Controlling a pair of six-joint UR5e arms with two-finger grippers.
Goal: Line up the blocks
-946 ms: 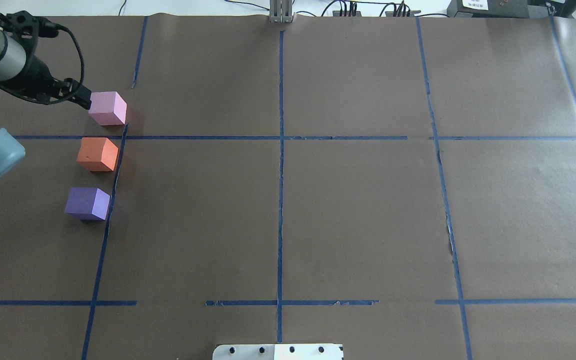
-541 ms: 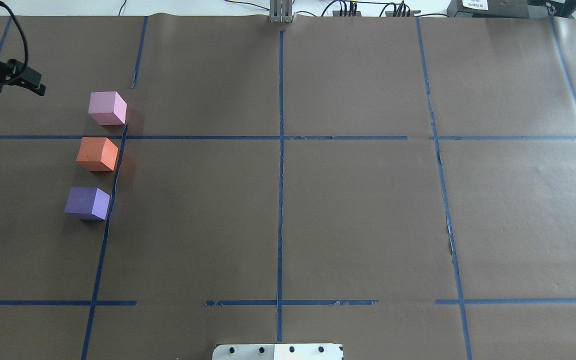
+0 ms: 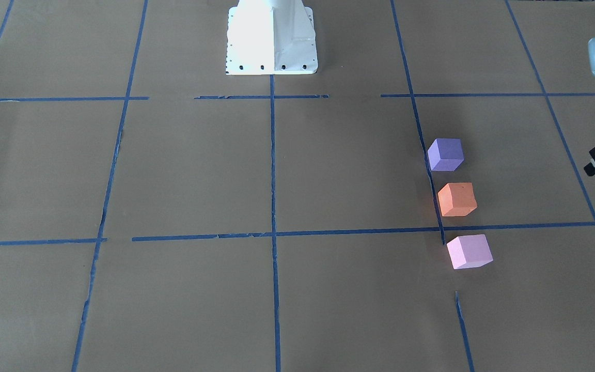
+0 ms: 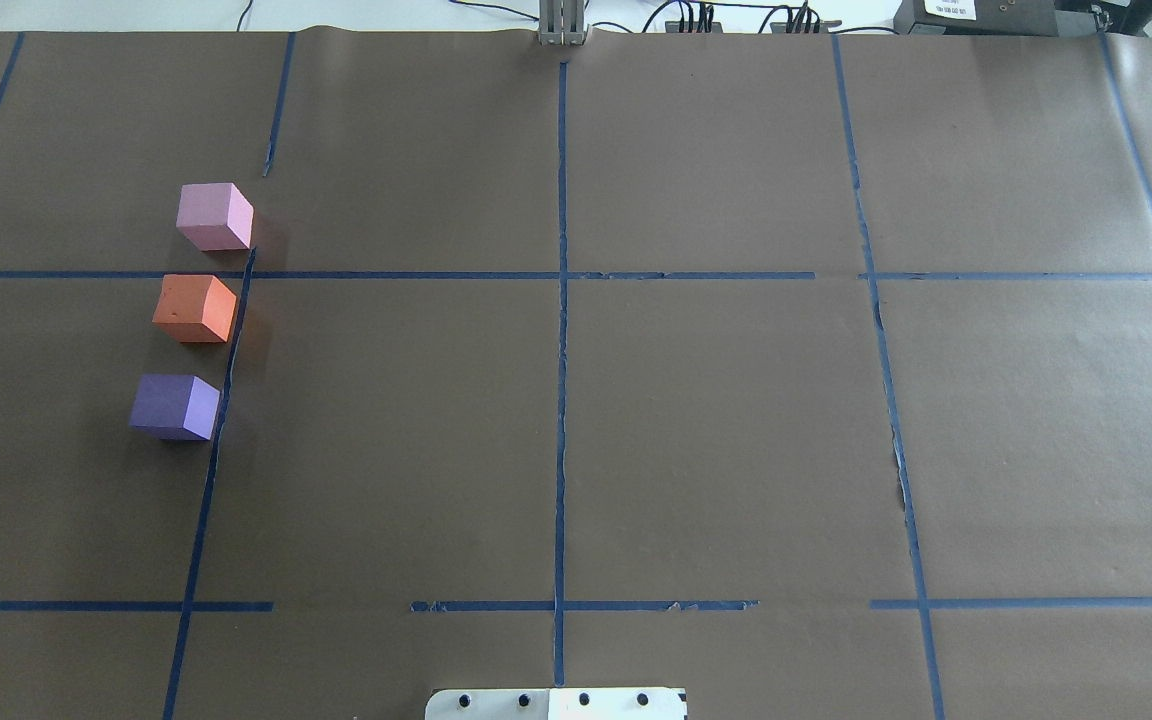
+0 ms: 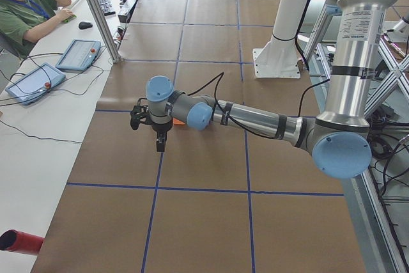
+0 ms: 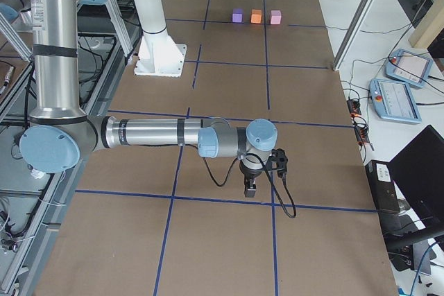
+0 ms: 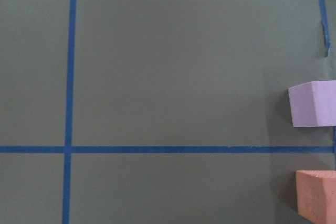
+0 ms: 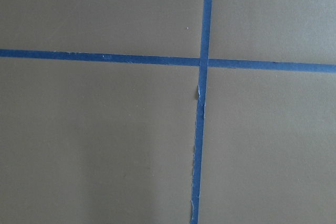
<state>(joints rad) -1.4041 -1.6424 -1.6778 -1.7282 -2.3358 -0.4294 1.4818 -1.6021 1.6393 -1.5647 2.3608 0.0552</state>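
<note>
**A:** Eyes on the blocks! Three in a row on the worktop (image 4: 716, 430), over on the robot's left side. The pink block (image 4: 214, 216) is farthest from the base, the orange block (image 4: 194, 308) sits in the middle, and the purple block (image 4: 174, 406) is nearest.

**B:** And a small gap between each pair, no two touching. They run just beside one lengthwise strip of blue tape (image 4: 226, 380), on its outer side. A cross strip passes between pink and orange.

**A:** The orange one is turned a touch against its neighbours. Now, the left fingers (image 5: 160, 142)?

**B:** They point straight down above the worktop, out past the row towards the table's end, apart from every block. From across the table only a dark sliver shows at the frame edge, so I cannot tell how wide they stand. No block is in them; all three rest flat on the paper.

**A:** The left wrist camera catches pink and orange at its right edge, with bare paper and tape elsewhere.

**B:** Over to the right fingers (image 6: 250, 186). The arm is stretched low at the opposite end, fingers aimed down near a tape line, well apart from the row.

**A:** Wide or closed?

**B:** Cannot tell; only the side camera shows them. That wrist camera sees just a tape crossing.
</note>
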